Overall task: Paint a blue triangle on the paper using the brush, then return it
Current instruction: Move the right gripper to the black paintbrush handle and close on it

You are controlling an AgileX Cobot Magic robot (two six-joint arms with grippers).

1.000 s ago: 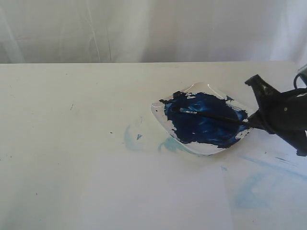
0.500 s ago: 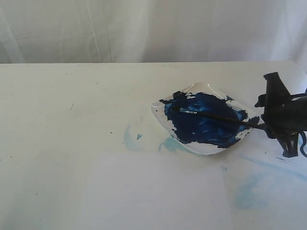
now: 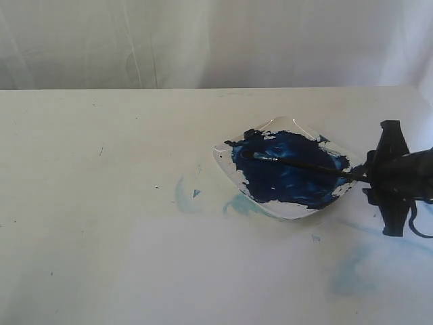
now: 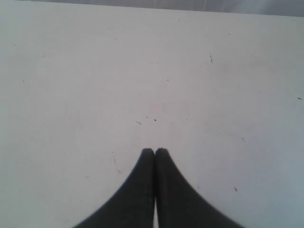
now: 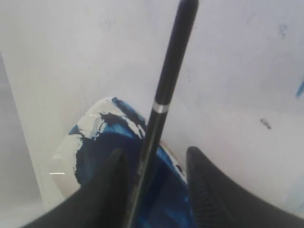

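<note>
The right gripper's point(image 5: 155, 156) jaws were partly open, with the brush point(image 3: 298, 164) between them, resting on the dish point(image 3: 289, 212).

Left gripper point(image 4: 154, 152): black, two curved fingers point(image 4: 140, 194) pressed together tip to tip, with no gap between them.
Right gripper point(image 3: 392, 178): black, at the right edge of the scene, midway between near and far; its jaws stood partly open.
Right gripper's fingers point(image 3: 391, 135): both pointed left, toward the dish.
Right arm point(image 3: 421, 169): dark, reached in from the right edge, roughly level, with a thin cable looping beneath the wrist.
</note>
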